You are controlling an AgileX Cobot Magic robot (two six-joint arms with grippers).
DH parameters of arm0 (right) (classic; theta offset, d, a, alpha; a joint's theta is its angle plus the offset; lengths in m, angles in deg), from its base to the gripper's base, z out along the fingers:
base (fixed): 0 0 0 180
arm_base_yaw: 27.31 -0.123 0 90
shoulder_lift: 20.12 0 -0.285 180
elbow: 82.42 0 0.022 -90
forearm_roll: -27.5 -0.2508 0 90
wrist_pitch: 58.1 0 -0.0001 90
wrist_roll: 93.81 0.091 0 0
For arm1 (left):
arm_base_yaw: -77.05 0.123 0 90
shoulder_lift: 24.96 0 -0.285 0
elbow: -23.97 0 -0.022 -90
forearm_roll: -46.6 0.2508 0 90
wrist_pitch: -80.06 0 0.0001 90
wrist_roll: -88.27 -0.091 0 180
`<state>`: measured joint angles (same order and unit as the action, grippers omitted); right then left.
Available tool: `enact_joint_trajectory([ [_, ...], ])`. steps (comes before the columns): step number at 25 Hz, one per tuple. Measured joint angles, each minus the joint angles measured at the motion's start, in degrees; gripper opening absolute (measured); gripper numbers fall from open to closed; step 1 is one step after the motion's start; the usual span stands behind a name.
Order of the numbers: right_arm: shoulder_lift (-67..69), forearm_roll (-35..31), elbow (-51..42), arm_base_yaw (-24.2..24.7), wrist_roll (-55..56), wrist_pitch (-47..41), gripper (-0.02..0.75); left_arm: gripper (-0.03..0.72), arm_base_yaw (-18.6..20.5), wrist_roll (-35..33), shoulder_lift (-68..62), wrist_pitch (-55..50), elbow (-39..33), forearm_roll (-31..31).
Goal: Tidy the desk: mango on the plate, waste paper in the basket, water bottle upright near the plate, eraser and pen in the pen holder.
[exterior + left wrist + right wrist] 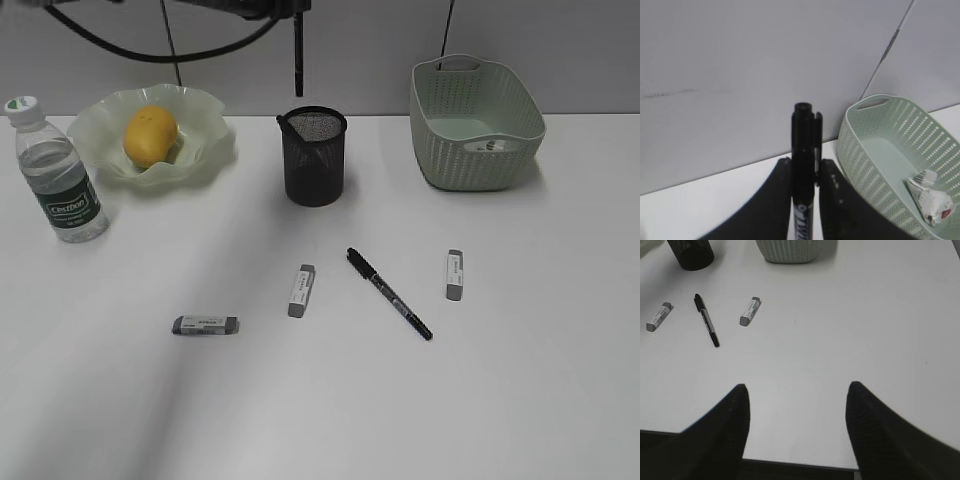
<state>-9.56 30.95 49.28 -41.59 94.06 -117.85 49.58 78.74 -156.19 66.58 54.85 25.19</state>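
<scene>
The left gripper (805, 172) is closed on a black pen (803, 150), held upright between the jaws; in the exterior view that pen (298, 55) hangs above the pen holder (315, 155), apart from it, while the gripper itself is cut off by the top edge. The step in hand appears to be dropping this pen into the holder. To do it well, the tip should be centred over the mesh mouth, lowered until it is inside the rim, and only then released, so the pen neither strikes the rim nor tips the light cup. The right gripper (797, 415) stands wide open and empty over the bare desk (865, 330). A second pen (389, 293) and three erasers (301, 290) lie on the desk, not yet stowed. The mango (149, 135) sits on the plate (205, 110), the water bottle (58, 175) stands upright beside it, and the waste paper (930, 200) lies in the basket (865, 150). Whether the holder already contains anything cannot be made out through the mesh.
</scene>
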Motion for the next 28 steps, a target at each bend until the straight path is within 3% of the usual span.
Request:
enact_joint_trajectory([
  [14,0.0,0.0,0.0,0.0,0.01,0.06,0.484,0.128,-1.43,0.0,-7.98,2.65,0.0,0.0],
  [16,0.0,0.0,0.0,0.0,0.01,0.06,0.484,0.158,-1.48,0.0,-8.1,1.63,0.0,0.0],
  [22,0.0,0.0,0.0,0.0,0.01,0.06,0.484,0.385,-1.48,0.0,-7.49,1.1,0.0,1.1],
  [28,0.0,0.0,0.0,0.0,0.06,0.06,0.482,0.424,-1.48,0.0,-2.14,-1.94,0.0,4.15],
])
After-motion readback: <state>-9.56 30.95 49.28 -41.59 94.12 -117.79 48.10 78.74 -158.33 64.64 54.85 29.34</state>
